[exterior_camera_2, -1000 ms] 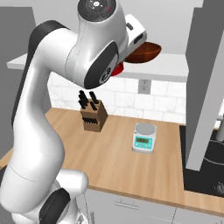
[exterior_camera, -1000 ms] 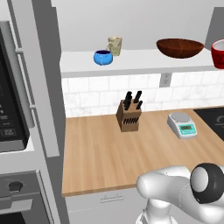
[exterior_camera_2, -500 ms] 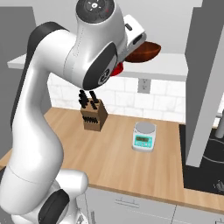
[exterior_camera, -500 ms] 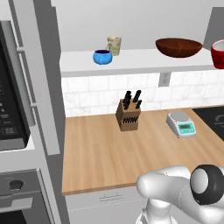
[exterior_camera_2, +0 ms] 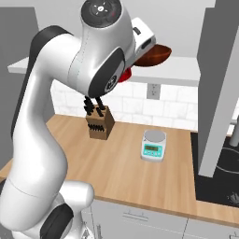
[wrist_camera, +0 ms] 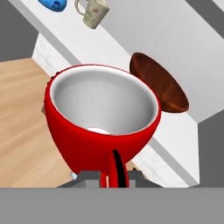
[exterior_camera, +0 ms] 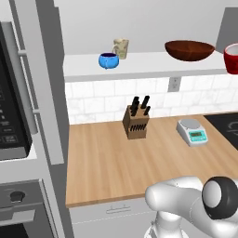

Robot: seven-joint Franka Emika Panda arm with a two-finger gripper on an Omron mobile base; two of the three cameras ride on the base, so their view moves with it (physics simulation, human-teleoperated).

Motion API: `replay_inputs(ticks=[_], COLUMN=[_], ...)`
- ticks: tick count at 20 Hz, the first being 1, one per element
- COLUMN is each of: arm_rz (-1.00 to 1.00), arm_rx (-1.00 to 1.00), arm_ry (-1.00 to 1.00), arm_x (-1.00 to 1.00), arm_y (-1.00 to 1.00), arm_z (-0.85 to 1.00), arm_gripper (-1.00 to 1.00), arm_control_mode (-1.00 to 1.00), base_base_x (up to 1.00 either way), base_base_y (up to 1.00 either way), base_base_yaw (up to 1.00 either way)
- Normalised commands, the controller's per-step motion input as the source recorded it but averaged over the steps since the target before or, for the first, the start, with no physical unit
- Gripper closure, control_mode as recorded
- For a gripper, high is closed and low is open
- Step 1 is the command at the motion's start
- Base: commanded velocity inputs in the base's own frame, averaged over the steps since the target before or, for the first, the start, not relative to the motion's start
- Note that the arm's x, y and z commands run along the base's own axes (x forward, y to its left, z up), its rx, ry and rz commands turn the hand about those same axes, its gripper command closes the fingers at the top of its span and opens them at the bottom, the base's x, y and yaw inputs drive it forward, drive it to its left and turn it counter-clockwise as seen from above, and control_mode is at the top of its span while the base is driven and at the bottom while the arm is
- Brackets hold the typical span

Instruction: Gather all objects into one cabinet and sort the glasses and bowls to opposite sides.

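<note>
The gripper (wrist_camera: 114, 175) is clenched on the glossy red mug with a pale grey inside (wrist_camera: 103, 118), pinching its thin red handle at the bottom of the hand view, where the mug's wide mouth faces the camera. In the left base view the same red mug (exterior_camera: 231, 58) shows at the right edge, level with the white shelf (exterior_camera: 139, 67) of the open grey wall cabinet; whether it rests on the shelf or is held just above it is hard to tell from here.

On that shelf the small round bright blue bowl (exterior_camera: 108, 60) sits toward the left, with the pale tan patterned cup (exterior_camera: 121, 48) just behind it and to its right. The wide, shallow dark reddish-brown bowl (exterior_camera: 189, 50) stands well apart from them, further right, near the red mug. In the hand view the brown bowl (wrist_camera: 159, 83) lies beyond the mug, and the blue bowl (wrist_camera: 52, 4) and tan cup (wrist_camera: 93, 13) appear at the far end of the shelf.

Below, on the light wooden countertop (exterior_camera: 107, 162), a wooden knife block with black handles (exterior_camera: 136, 122) stands near the white tiled wall, and a small white kitchen scale (exterior_camera: 192, 131) sits to its right. A microwave (exterior_camera: 11, 102) hangs at the far left.
</note>
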Motion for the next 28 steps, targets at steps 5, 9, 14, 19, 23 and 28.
replay_inputs(ticks=[5,9,14,19,23,28], arm_rz=[0.00,-0.06,-0.15,-0.18,-0.08,0.08], arm_rx=[0.07,0.12,0.11,0.27,0.33,0.26], arm_ry=[-0.05,-0.21,-0.13,-0.06,-0.07,0.00], arm_x=[-0.02,0.02,0.49,1.00,0.75,0.57], arm_y=[0.16,1.00,1.00,0.90,0.94,0.39], arm_z=[-0.03,-0.03,-0.09,0.00,-0.11,-0.13], arm_gripper=[1.00,1.00,1.00,1.00,1.00,1.00], arm_control_mode=[-1.00,-1.00,-1.00,-1.00,-1.00,-1.00], base_base_x=[0.00,0.00,0.00,0.00,0.00,0.00], base_base_y=[0.00,0.00,0.00,0.00,0.00,0.00], base_base_yaw=[0.00,0.00,0.00,0.00,0.00,0.00])
